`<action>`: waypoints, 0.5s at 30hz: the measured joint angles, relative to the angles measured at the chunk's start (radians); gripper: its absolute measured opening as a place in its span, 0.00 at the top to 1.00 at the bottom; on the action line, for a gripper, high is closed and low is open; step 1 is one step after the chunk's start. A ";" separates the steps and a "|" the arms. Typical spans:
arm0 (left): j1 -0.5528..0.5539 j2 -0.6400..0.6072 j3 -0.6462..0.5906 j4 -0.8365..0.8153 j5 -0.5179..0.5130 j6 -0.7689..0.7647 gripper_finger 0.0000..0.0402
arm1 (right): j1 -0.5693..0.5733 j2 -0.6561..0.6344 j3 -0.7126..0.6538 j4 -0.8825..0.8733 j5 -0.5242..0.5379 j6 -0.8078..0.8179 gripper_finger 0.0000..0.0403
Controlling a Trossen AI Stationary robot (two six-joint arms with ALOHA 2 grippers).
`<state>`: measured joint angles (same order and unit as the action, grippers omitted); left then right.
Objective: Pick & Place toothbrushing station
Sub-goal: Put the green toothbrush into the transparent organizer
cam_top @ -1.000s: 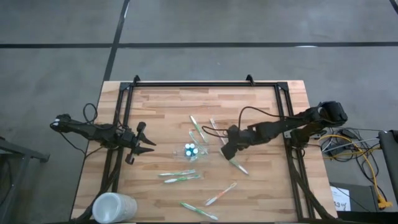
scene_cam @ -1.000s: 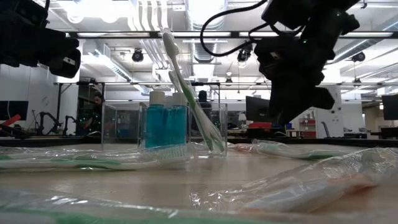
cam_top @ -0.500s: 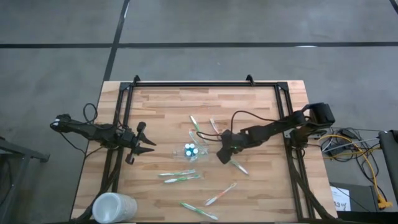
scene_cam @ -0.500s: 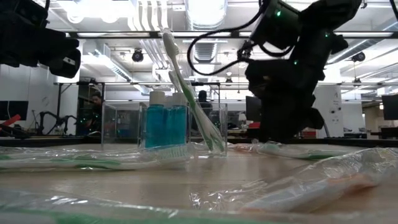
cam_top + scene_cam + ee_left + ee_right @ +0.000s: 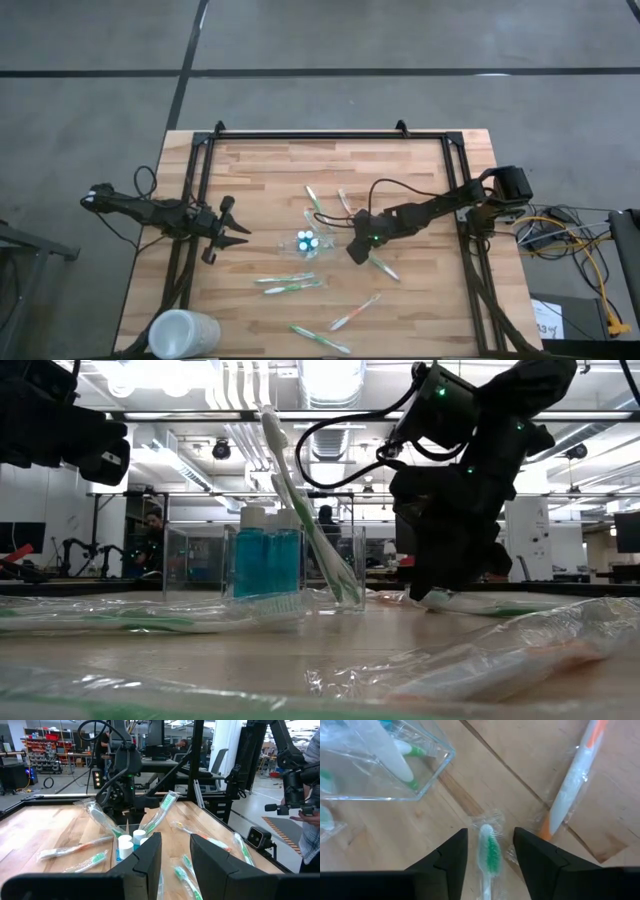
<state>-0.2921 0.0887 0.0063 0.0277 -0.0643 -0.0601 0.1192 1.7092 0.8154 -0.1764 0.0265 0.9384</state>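
Observation:
The toothbrushing station (image 5: 309, 241), a clear plastic holder, stands on the table's middle with blue tubes (image 5: 267, 563) and leaning toothbrushes (image 5: 305, 510) in it. My right gripper (image 5: 355, 252) is just to its right, low over the table, slanting down and open. Its fingers (image 5: 451, 857) stand on either side of the bristle end of a wrapped green toothbrush (image 5: 490, 851) lying flat on the wood; I see no touch. The holder's corner (image 5: 395, 765) shows just beyond. My left gripper (image 5: 236, 232) waits open at the table's left, pointing level at the holder (image 5: 131, 841).
More wrapped toothbrushes lie loose: two beyond the holder (image 5: 318, 201), two nearer (image 5: 288, 284), others near the front edge (image 5: 355, 312), and an orange one (image 5: 572, 780) beside my right gripper. A frosted white cup (image 5: 183, 333) sits at the front left corner. A black frame (image 5: 330, 135) borders the table.
My right gripper has come down toward the table and moved a little toward the holder, ending low over the wrapped green toothbrush. The holder and the toothbrushes lie as before.

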 joint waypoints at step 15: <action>0.000 0.000 0.000 0.000 0.000 0.000 0.73 | -0.001 0.003 -0.002 -0.003 -0.002 0.026 0.94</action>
<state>-0.2920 0.0887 0.0063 0.0280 -0.0643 -0.0601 0.1184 1.7123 0.8135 -0.1795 0.0243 0.9643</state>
